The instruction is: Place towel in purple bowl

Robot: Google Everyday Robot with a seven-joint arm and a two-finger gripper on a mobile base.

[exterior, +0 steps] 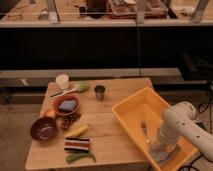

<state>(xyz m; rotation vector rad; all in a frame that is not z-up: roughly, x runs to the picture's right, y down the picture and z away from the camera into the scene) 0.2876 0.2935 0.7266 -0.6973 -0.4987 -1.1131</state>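
One purple bowl (pixel 43 128); one orange bowl (pixel 67 114); one towel (pixel 166 153); one yellow bin (pixel 131 98); one tool (pixel 160 144) inside it
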